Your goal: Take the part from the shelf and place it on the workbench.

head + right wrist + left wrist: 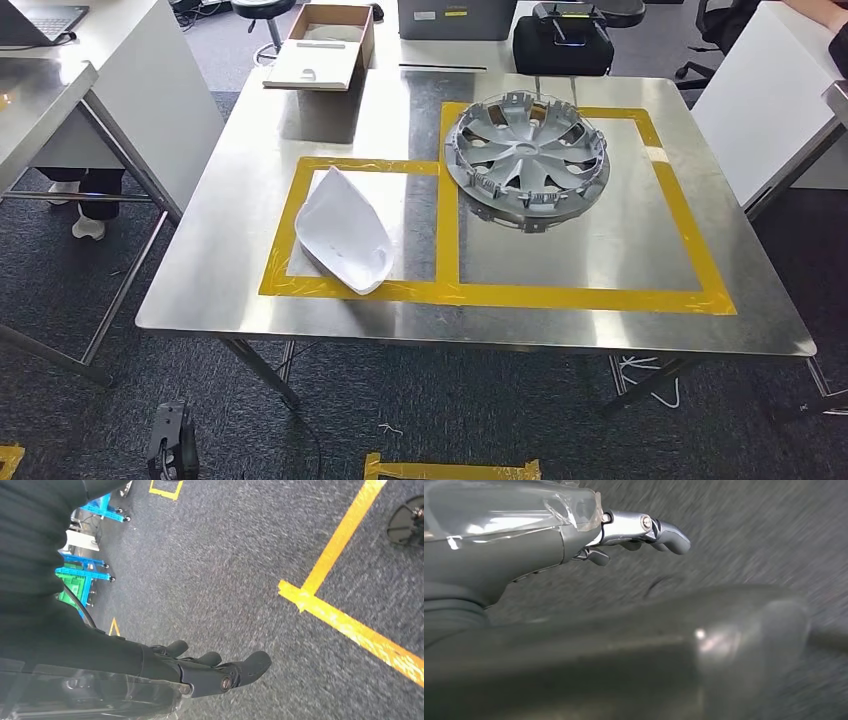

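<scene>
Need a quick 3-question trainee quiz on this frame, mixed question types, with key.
1. True or false: the silver multi-spoke plastic wheel cover lies inside the larger yellow-taped rectangle on the steel workbench.
2. Which part sits in the smaller taped rectangle? A) a black case B) a white curved plastic shell C) a cardboard box
3. Fill in: both hands hang over the grey ____ and hold nothing.

Key
1. True.
2. B: the white curved plastic shell lies there, its lower tip near the tape.
3. Floor: the left hand and the right hand show loose, empty fingers above grey carpet.
</scene>
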`<state>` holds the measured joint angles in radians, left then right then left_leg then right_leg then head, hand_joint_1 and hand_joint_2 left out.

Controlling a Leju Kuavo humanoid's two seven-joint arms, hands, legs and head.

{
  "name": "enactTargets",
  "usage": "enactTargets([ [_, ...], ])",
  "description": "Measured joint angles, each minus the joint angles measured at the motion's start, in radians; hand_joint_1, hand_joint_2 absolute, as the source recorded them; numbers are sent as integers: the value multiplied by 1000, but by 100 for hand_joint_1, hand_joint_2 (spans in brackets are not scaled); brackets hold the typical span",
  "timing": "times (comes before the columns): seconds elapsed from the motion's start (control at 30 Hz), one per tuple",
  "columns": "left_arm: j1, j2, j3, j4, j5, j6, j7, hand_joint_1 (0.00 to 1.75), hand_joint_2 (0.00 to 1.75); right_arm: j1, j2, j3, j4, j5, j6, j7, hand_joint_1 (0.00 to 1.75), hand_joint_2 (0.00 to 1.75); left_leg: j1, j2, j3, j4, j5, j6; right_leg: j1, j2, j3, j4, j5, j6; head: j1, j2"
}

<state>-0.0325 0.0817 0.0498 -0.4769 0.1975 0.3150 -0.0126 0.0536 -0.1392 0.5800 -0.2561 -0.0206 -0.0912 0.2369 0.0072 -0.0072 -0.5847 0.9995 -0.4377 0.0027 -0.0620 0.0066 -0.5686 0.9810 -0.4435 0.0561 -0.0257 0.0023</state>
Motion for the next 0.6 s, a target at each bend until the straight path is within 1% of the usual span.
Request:
enactTargets([
  [0.03,7,-19,-14,21,1,-3,-2,0,0,-2,-1,0,-3,0,-2,2,0,175,0,0,0,0,0,0,0,0,0,0,0,0,0,0],
  [0.1,18,-47,-35,56,4,-11,-4,0,0,-5,-3,1,-7,1,-3,5,0,87,0,0,0,0,0,0,0,0,-1,0,0,0,0,0],
  [0.17,23,-64,-54,84,1,-25,-1,0,0,-9,-4,2,-11,1,-1,8,0,0,0,0,0,0,0,0,0,-1,0,0,0,0,0,0],
  [0.27,24,-85,-96,122,-31,-46,8,0,0,-15,-5,4,-17,-1,2,15,0,0,0,0,0,0,0,1,1,-1,0,0,0,1,0,0],
  [0.43,24,-117,-196,157,-89,-62,23,0,0,-24,-4,9,-32,-3,-1,27,0,0,0,0,0,0,0,1,1,-1,0,0,0,1,0,0],
  [0.6,22,-132,-274,164,-123,-61,33,0,0,-33,-3,10,-48,-7,-15,35,0,0,0,0,0,0,0,1,1,-1,0,0,0,1,0,0],
])
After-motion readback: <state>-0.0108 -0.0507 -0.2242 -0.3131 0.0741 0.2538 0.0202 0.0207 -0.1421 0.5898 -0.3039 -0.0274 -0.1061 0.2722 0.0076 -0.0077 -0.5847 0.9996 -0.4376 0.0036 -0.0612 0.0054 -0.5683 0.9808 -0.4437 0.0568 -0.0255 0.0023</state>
